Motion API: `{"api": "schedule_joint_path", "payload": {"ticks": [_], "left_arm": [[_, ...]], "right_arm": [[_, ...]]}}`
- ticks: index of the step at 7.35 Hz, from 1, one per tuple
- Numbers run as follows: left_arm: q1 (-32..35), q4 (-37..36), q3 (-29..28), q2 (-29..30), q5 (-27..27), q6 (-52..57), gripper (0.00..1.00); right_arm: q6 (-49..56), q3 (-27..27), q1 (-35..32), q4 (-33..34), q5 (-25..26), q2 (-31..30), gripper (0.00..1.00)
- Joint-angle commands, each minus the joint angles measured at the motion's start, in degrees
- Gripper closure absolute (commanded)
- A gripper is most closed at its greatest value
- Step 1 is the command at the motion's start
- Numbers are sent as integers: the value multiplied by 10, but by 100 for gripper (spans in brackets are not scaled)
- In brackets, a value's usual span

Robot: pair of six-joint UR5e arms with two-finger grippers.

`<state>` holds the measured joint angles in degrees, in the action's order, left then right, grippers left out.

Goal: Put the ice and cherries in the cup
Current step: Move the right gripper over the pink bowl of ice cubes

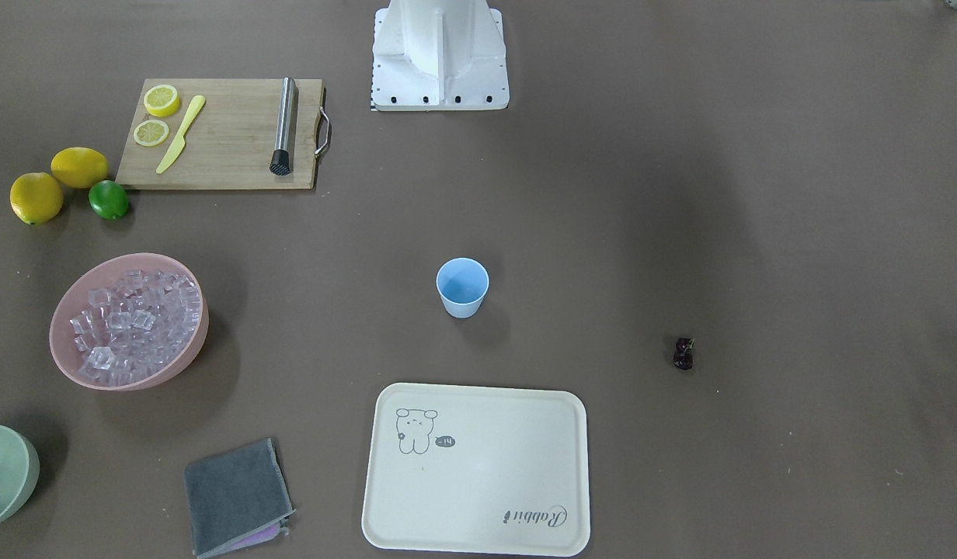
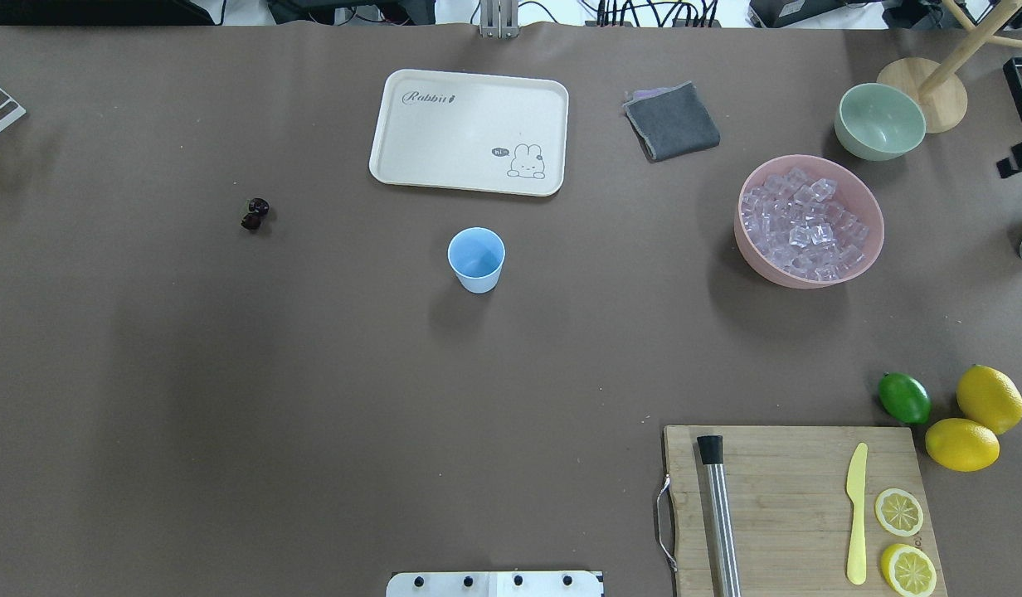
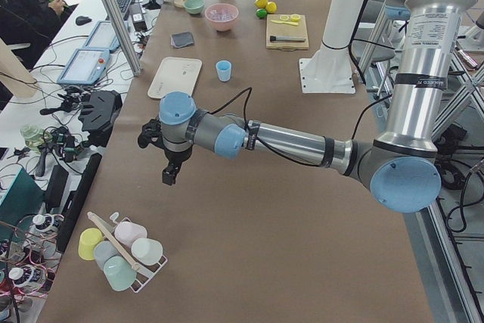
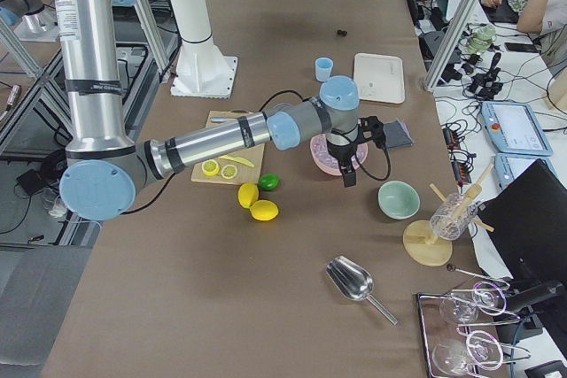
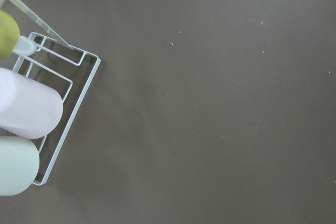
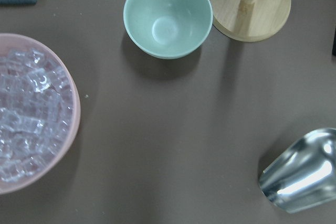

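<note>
The light blue cup (image 1: 462, 287) stands upright mid-table, also in the overhead view (image 2: 476, 259). The dark cherries (image 1: 683, 353) lie alone on the table on my left side (image 2: 255, 213). The ice (image 1: 133, 318) fills a pink bowl (image 2: 872, 240) on my right side, and it shows in the right wrist view (image 6: 26, 114). My left gripper (image 3: 172, 173) hangs over the table's left end, far from the cherries. My right gripper (image 4: 348, 174) hangs beside the pink bowl, towards the green bowl. Both grippers are open.
A cream tray (image 2: 469, 133) lies beyond the cup. A grey cloth (image 2: 671, 120), a pale green bowl (image 6: 168, 17), a wooden stand (image 6: 248, 4) and a metal scoop (image 6: 302, 174) are near the ice bowl. A cutting board (image 2: 793, 506) with knife, muddler and lemon slices lies at right. A cup rack (image 5: 31, 114) is at left.
</note>
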<state>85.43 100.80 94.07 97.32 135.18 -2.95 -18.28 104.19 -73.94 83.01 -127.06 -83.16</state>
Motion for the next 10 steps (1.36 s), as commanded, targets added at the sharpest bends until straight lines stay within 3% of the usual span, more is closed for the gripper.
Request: {"api": "schedule_joint_path", "payload": {"ticks": [1,4,9,10], "left_arm": [[0,1,3,1,0,-21,2],[-10,1,-2,5,-1,-21,2],[-17,1,-12,7,-1,-21,2],[-17,1,-16,7,-1,-21,2]], "right_arm": [[-125,-48,118,-7,104,103,0],[-128,-121,156,-132,110,116,1],[-130,-123,205,-146,174,110,1],[-128,-125,217,-145,206,109,2]]}}
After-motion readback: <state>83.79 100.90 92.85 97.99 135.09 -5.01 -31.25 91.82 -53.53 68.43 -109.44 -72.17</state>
